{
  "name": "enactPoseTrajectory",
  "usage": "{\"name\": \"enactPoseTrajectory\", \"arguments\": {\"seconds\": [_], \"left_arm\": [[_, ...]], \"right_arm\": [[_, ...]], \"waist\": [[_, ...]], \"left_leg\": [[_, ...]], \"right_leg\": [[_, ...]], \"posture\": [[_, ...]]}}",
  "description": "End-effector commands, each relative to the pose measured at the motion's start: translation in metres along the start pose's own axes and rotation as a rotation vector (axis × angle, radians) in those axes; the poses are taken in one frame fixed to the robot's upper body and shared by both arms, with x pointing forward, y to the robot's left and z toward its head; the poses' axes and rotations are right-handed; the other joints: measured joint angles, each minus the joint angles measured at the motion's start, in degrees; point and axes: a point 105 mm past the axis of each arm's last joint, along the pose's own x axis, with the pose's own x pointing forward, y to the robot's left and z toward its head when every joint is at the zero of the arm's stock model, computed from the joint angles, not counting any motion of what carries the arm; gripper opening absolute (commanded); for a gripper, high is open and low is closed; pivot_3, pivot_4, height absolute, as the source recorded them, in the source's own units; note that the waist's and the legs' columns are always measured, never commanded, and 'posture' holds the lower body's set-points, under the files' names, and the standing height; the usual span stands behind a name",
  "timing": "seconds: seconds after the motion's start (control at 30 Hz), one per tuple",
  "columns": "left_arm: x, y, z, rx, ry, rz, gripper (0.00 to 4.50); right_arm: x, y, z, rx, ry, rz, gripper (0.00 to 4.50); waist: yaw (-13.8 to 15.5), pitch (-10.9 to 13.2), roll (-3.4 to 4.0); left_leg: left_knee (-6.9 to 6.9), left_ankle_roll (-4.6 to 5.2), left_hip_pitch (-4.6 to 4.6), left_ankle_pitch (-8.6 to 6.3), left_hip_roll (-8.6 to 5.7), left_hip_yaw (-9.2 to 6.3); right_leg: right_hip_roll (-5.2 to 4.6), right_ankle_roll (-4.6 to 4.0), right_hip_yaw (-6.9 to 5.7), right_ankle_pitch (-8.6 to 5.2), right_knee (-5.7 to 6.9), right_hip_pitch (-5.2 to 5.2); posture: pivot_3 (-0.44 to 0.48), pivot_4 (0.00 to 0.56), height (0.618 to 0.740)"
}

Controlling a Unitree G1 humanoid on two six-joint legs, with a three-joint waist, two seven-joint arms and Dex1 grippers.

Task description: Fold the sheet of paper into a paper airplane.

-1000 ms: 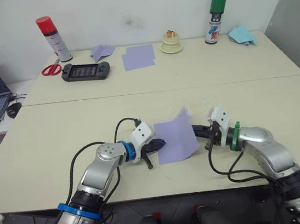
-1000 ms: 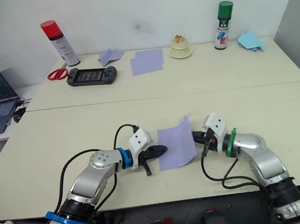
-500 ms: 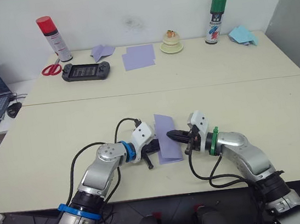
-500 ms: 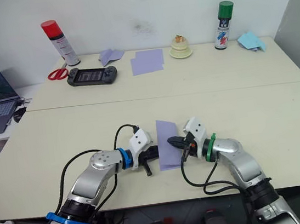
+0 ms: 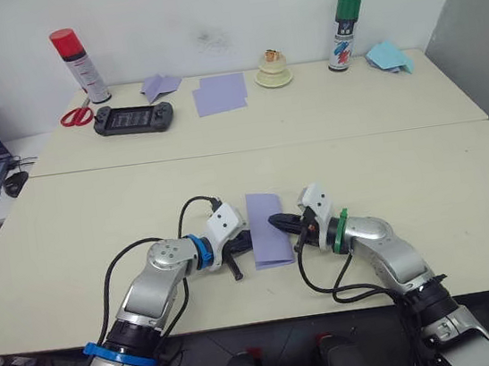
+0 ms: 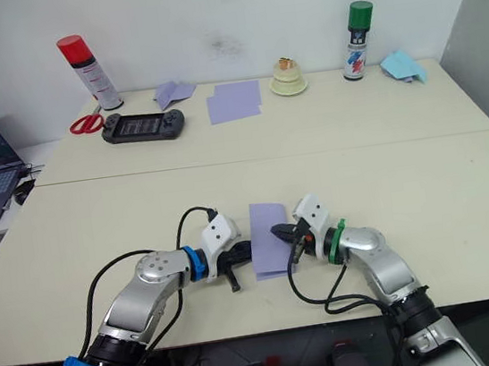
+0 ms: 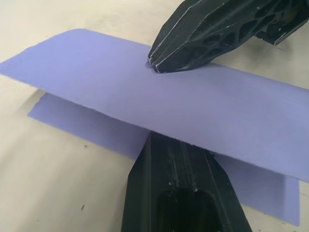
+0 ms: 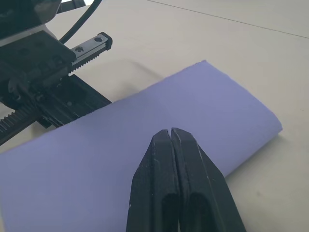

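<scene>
A second ago the sheet of paper [image 5: 269, 239] lay open with one edge raised; now it is folded in half at lower centre of the tabletop [image 5: 424, 177]. My right claw [image 8: 172, 136], clenched, presses it; the left claw [image 7: 159, 140] lies shut between its two layers.

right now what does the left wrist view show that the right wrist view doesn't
Left wrist view: the lavender sheet of paper as two layers, top flap lifted off the lower one, tip of right gripper touching it. Right wrist view: the rounded fold edge, right gripper's jaws shut, left gripper beside the paper. Both: the paper on the cream table.
</scene>
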Motion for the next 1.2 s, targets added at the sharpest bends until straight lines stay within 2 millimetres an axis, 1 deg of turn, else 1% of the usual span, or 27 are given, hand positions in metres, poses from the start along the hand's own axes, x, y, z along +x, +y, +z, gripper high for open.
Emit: {"name": "enactPoseTrajectory", "arguments": {"seconds": [0.03, 0.2, 0.3, 0.37, 0.47, 0.57, 0.67, 0.9, 1.0, 1.07, 1.17, 1.2], "left_arm": [[-0.022, 0.018, 0.002, -0.017, 0.001, 0.066, 0.0], [-0.045, 0.037, 0.002, -0.001, 0.011, 0.121, 0.0], [-0.05, 0.041, 0.009, -0.006, -0.03, 0.12, 0.0], [-0.047, 0.037, 0.016, -0.005, -0.058, 0.095, 0.0], [-0.037, 0.024, 0.023, 0.012, -0.078, 0.041, 0.0], [-0.028, 0.014, 0.027, 0.006, -0.092, 0.008, 0.0], [-0.021, 0.007, 0.026, 0.002, -0.089, -0.011, 0.0], [-0.021, 0.012, 0.017, 0.006, -0.047, 0.006, 0.0], [-0.023, 0.024, 0.012, 0.017, -0.017, 0.052, 0.0], [-0.024, 0.029, 0.011, 0.022, -0.012, 0.065, 0.0], [-0.023, 0.029, 0.013, 0.019, -0.024, 0.056, 0.0], [-0.022, 0.024, 0.016, 0.018, -0.04, 0.026, 0.0]], "right_arm": [[0.003, -0.001, 0.008, -0.034, -0.026, -0.004, 0.04], [0.005, -0.001, 0.005, -0.039, -0.018, -0.004, 0.04], [0.005, -0.001, 0.004, -0.043, -0.013, -0.005, 0.04], [0.005, -0.001, 0.004, -0.044, -0.011, -0.006, 0.04], [0.006, -0.002, 0.002, -0.044, -0.003, -0.011, 0.04], [0.006, -0.002, 0.001, -0.045, 0.001, -0.015, 0.04], [0.005, -0.004, -0.002, -0.052, 0.013, -0.025, 0.04], [0.004, -0.007, -0.006, -0.069, 0.036, -0.049, 0.04], [0.005, -0.007, -0.007, -0.076, 0.044, -0.046, 0.04], [0.005, -0.008, -0.007, -0.075, 0.045, -0.047, 0.04], [0.006, -0.008, -0.008, -0.074, 0.045, -0.049, 0.04], [0.006, -0.008, -0.008, -0.073, 0.045, -0.05, 0.04]], "waist": [[0.0, 0.0, 0.0], [0.0, 0.0, 0.01], [0.1, 0.0, 0.01], [0.2, 0.0, 0.01], [0.1, 0.0, 0.01], [0.1, 0.0, 0.01], [0.1, 0.0, 0.01], [0.1, 0.0, 0.01], [0.1, 0.0, 0.01], [0.1, 0.0, 0.01], [0.1, 0.0, 0.01], [0.1, 0.0, 0.01]], "left_leg": [[0.0, 0.0, -0.01, 0.0, 0.0, 0.0], [-0.07, 0.0, -0.14, 0.0, 0.02, 0.0], [-0.07, -0.01, -0.16, 0.0, 0.01, 0.03], [-0.06, -0.01, -0.19, 0.0, 0.0, 0.02], [-0.06, -0.01, -0.18, 0.0, 0.0, 0.02], [-0.06, -0.01, -0.18, 0.0, 0.0, 0.02], [-0.07, -0.01, -0.19, 0.0, 0.0, 0.03], [-0.06, -0.01, -0.17, 0.0, 0.0, 0.02], [-0.05, 0.0, -0.17, 0.0, 0.0, 0.03], [-0.05, 0.0, -0.17, 0.0, 0.0, 0.02], [-0.06, 0.0, -0.17, 0.0, 0.0, 0.02], [-0.06, 0.0, -0.17, 0.0, 0.0, 0.02]], "right_leg": [[0.0, 0.0, 0.0, 0.0, 0.0, -0.02], [0.0, -0.01, -0.01, 0.0, 0.01, -0.21], [-0.01, -0.01, 0.01, 0.0, -0.02, -0.22], [-0.02, -0.01, 0.0, 0.0, -0.03, -0.22], [-0.02, -0.01, 0.01, 0.0, -0.03, -0.21], [-0.02, -0.01, 0.01, 0.0, -0.02, -0.21], [-0.02, -0.01, 0.02, 0.0, -0.01, -0.22], [-0.02, -0.01, 0.01, 0.0, -0.01, -0.21], [-0.01, -0.01, 0.01, 0.01, -0.01, -0.21], [-0.01, -0.05, 0.0, 0.02, -0.01, -0.21], [-0.01, -0.05, 0.0, 0.03, -0.01, -0.21], [-0.01, -0.05, 0.0, 0.03, -0.01, -0.21]], "posture": [[0.0, 0.15, 0.74], [0.0, 0.15, 0.74], [0.0, 0.15, 0.74], [0.0, 0.15, 0.74], [0.0, 0.15, 0.74], [0.0, 0.15, 0.74], [0.0, 0.15, 0.74], [0.0, 0.15, 0.74], [0.0, 0.15, 0.74], [0.0, 0.15, 0.74], [0.0, 0.15, 0.74], [0.0, 0.15, 0.74]]}}
